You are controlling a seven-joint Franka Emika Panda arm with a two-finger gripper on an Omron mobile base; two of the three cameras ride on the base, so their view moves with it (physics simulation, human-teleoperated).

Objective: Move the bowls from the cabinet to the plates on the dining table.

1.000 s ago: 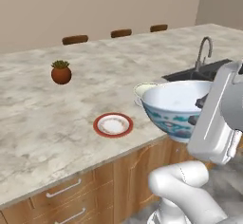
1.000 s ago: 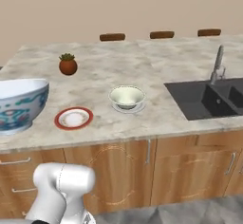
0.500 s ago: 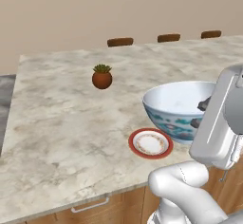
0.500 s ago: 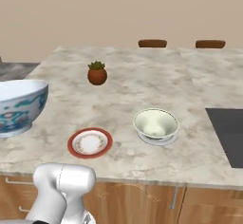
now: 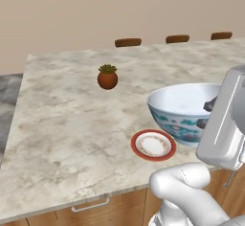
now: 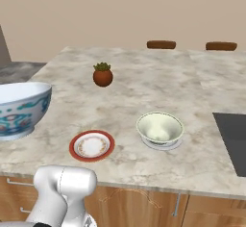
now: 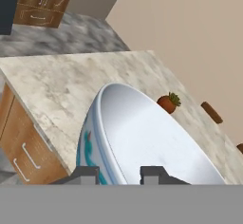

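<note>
Marble worktop (image 5: 72,124) carries the red plate (image 5: 153,145); just beside it, the claw (image 7: 119,174) pinches the blue-patterned bowl's (image 5: 187,112) rim

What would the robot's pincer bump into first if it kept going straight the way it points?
Probably nothing new: the pincer is already clamped on the rim of the blue-patterned bowl. Straight ahead lies that bowl's wall and, beyond it, likely the marble table. Depth is hard to judge.
</note>
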